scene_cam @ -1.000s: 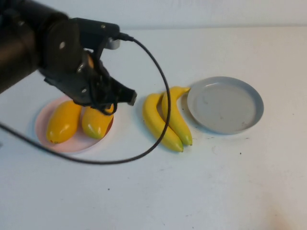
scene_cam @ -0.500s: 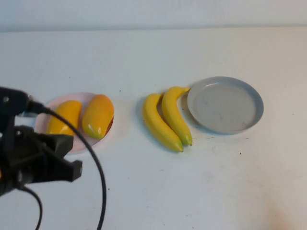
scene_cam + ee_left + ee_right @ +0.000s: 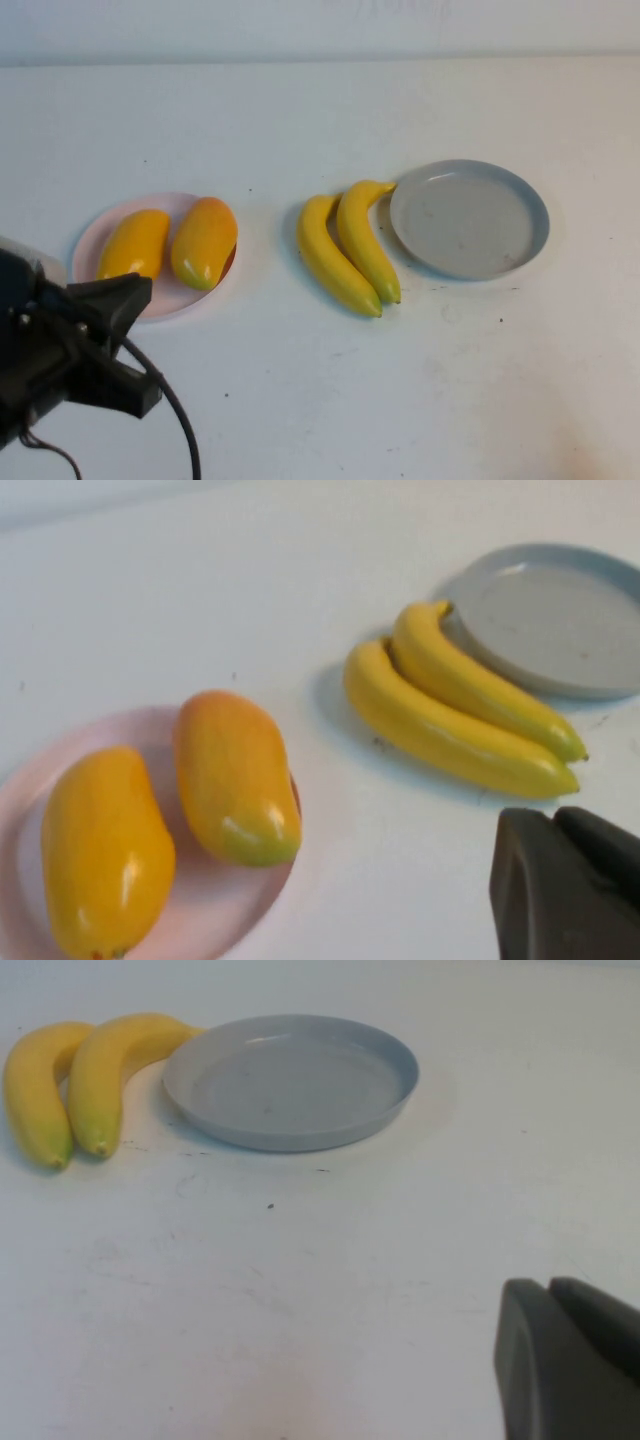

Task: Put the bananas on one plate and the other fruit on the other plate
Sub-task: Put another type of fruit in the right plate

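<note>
Nearest the robot, the left gripper (image 3: 110, 345) hangs well above the tabletop (image 3: 400, 400) at the near left corner, its jaws pressed together and holding nothing — a black cable (image 3: 175, 420) trails down from it. In the left wrist view the dark fingertips (image 3: 565, 885) lie flat against each other. The right gripper (image 3: 570, 1360) does not appear in the high view; its own wrist view shows it over bare tabletop on the near side of the grey-blue plate (image 3: 290, 1080), jaws likewise closed and empty.

Just beyond the left gripper sits the pale pink plate (image 3: 105, 225), and both mango-like fruits rest on it side by side: the left mango (image 3: 133, 245) more yellow, the right mango (image 3: 204, 242) more orange, its outer flank reaching over the plate's right rim.

Further right, near the middle of the tabletop, the two bananas (image 3: 348, 245) lie on the bare surface, nested against each other — curved the same way, greenish tips toward the robot. The right banana's far end touches or nearly touches the left rim of the grey-blue plate, which lies to their right with nothing on it.
</note>
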Robot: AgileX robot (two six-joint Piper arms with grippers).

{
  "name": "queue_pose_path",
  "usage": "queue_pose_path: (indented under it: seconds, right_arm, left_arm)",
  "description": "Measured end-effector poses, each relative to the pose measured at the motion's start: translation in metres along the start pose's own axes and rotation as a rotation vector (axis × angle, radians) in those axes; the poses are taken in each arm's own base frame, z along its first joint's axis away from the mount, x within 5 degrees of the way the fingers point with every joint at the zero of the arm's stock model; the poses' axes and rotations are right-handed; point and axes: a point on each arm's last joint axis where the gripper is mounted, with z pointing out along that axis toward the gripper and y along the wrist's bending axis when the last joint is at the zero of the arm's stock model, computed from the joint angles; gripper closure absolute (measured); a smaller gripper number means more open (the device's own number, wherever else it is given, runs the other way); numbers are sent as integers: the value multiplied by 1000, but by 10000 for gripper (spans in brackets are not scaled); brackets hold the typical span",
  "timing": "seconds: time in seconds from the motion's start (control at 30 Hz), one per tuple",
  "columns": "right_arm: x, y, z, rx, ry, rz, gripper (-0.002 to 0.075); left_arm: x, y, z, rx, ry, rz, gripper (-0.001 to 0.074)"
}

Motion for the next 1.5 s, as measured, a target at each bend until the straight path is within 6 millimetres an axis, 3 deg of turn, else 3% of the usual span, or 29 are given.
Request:
queue_pose_path:
  seconds: [0.13, 0.3, 0.5, 0.63, 0.8, 1.17, 1.5]
  right_arm:
    - [0, 0, 0, 0, 0, 0, 741]
    - [0, 0, 0, 0, 2, 0, 741]
    - [0, 0, 0, 0, 2, 0, 741]
    - [0, 0, 0, 0, 2, 0, 741]
    - [0, 0, 0, 0, 2, 0, 741]
    - [0, 0, 0, 0, 2, 0, 742]
    - [0, 0, 0, 0, 2, 0, 741]
  left_arm:
    - [23, 2, -3, 16, -179, 53, 738]
    - [48, 16, -31, -102, -405, 30, 738]
    - [76, 26, -61, -290, -560, -1, 738]
    - [97, 27, -70, -376, -616, -16, 738]
    - [110, 26, -74, -398, -566, -63, 738]
    - [150, 29, -62, -426, -121, -172, 738]
    - [152, 29, -62, -427, -102, -176, 738]
